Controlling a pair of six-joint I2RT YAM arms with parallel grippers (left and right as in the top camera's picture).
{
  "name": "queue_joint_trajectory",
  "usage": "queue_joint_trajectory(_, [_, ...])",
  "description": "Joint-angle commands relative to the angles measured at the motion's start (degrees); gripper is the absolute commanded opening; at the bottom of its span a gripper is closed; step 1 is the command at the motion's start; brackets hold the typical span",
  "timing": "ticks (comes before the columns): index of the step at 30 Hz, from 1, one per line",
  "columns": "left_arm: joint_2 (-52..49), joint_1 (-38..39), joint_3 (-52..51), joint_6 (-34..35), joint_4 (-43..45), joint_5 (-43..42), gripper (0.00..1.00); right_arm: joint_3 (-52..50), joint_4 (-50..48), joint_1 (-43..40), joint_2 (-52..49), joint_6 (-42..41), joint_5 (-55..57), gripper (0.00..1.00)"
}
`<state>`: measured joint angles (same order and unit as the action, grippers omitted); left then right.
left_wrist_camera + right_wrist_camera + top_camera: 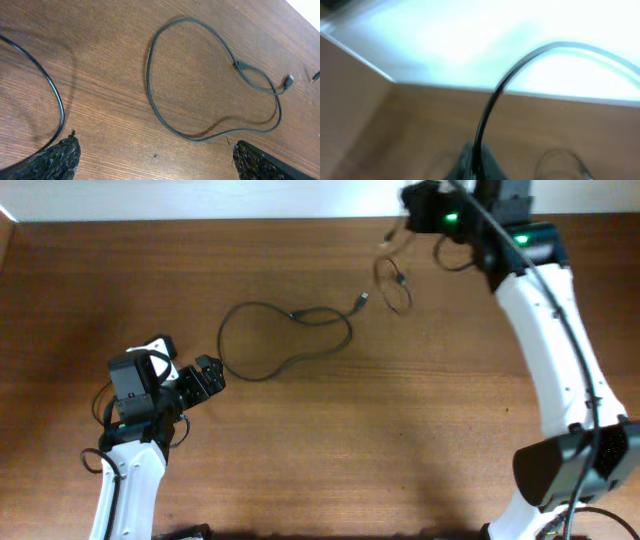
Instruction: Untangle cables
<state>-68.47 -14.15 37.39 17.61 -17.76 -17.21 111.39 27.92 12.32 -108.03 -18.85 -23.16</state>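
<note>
Overhead view of a brown wooden bench (pixel 320 440) with two robot arms. The longer cable (pixel 292 314) lies flat in an open loop at the upper middle of the frame, its plug (pixel 360 300) pointing toward the upper right. The left tool (pixel 210 375) sits at the lower left, just beside the loop's left edge and not touching it. In the left wrist view the left tool (pixel 157 157) is spread wide and holds nothing, and the longer cable (pixel 148 75) lies on the bench above and between the two fingertips. The right tool (pixel 408 208) is at the top right. The shorter cable (pixel 398 278) hangs from it in a small loop close to the longer cable's plug; whether they touch cannot be told. In the blurred right wrist view the right tool (pixel 475 167) is clamped shut, and the arm's own cable (pixel 485 115) arcs toward the upper right.
</note>
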Motion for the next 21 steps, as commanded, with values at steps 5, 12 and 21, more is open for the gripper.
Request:
queue_joint_trajectory(5, [0.20,0.13,0.07,-0.28,0.02,-0.59,0.99,0.37,0.55,11.04,-3.04,4.00,6.95,0.04])
queue_joint_trajectory(12, [0.20,0.13,0.07,-0.26,0.02,-0.59,0.99,0.42,12.26,4.24,-2.21,4.00,10.40,0.04])
queue_joint_trajectory(21, [0.20,0.13,0.07,-0.28,0.02,-0.59,0.99,0.44,48.15,-18.10,0.33,2.58,26.08,0.04])
